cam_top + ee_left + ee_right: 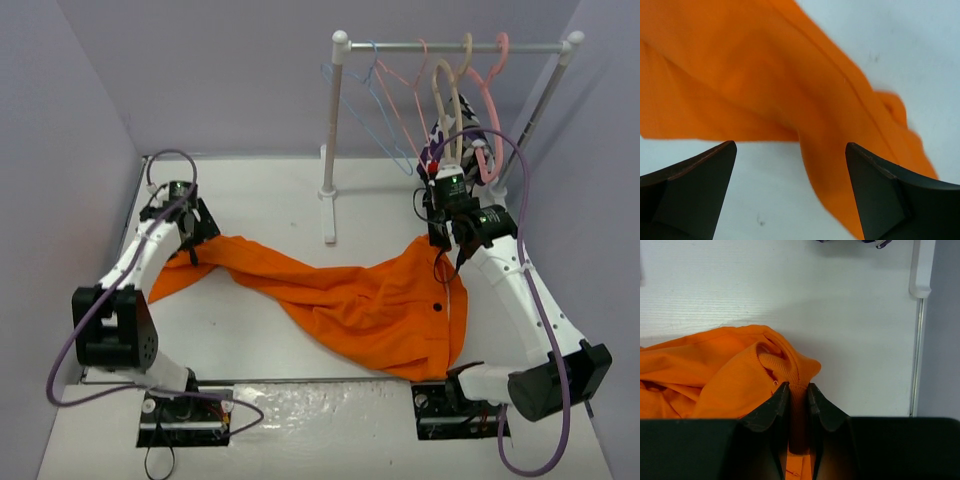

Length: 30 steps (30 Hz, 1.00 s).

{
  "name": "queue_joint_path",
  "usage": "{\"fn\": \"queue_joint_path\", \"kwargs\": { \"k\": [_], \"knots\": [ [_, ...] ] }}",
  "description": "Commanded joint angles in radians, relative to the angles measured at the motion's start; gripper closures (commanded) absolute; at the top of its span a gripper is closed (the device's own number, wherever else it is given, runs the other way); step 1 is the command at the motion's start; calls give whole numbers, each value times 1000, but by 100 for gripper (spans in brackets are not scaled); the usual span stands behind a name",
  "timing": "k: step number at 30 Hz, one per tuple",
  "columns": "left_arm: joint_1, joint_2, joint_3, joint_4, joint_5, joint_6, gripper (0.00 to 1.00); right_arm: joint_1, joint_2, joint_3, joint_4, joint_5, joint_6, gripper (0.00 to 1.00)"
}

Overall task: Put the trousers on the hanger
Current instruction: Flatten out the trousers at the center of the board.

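The orange trousers (350, 300) lie spread across the white table from the left arm to the right arm. My right gripper (798, 388) is shut on a fold of the trousers (730, 370) at their waist end; in the top view it (440, 240) sits at the cloth's far right corner. My left gripper (790, 150) is open just above the leg end of the trousers (765, 80), with the cloth lying on the table below its fingers; in the top view it (190, 245) is at the cloth's left end. The light-blue hanger (372, 105) hangs on the rail at the back.
A white clothes rack (332, 150) stands at the back right, its post base near the trousers. Pink hangers (490, 110), a beige hanger (448, 95) and a patterned garment (462, 140) hang on the rail above my right arm. Grey walls close in both sides.
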Motion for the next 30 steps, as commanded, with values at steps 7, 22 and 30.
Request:
{"fn": "queue_joint_path", "kwargs": {
  "k": [7,22,30],
  "knots": [
    [233,359,390,14,20,-19,13,-4,-44,-50,115,-88,17,100],
    [300,714,742,-54,-19,-35,22,-5,-89,-122,169,-158,-23,100],
    [314,795,799,-97,-43,-30,29,-6,-63,-128,182,-157,-19,100]
  ]
}}
